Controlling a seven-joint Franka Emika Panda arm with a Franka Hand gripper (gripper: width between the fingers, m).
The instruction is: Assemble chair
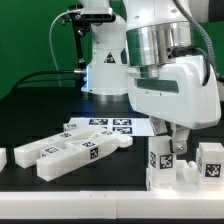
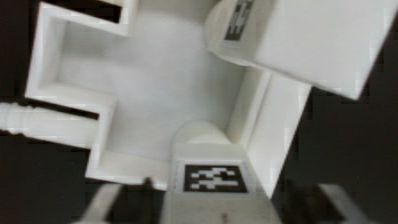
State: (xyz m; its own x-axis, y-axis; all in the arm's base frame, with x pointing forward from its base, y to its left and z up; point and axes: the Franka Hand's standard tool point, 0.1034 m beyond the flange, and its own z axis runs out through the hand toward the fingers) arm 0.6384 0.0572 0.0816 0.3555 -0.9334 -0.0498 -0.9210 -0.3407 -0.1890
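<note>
Gripper [image 1: 170, 145] hangs low over the front right of the black table [image 1: 110, 182], its fingers [image 2: 121, 206] standing either side of an upright tagged chair block [image 1: 160, 158]. They pinch the block. Just beside it, toward the exterior view's right, stands a second tagged block [image 1: 210, 160]. Off to the exterior view's left a long chair piece [image 1: 70, 152] lies flat, with a small white part [image 1: 3, 157] at the picture's edge. Behind these lies the marker board [image 1: 108, 127], and beyond it stands the arm's base [image 1: 105, 60].
</note>
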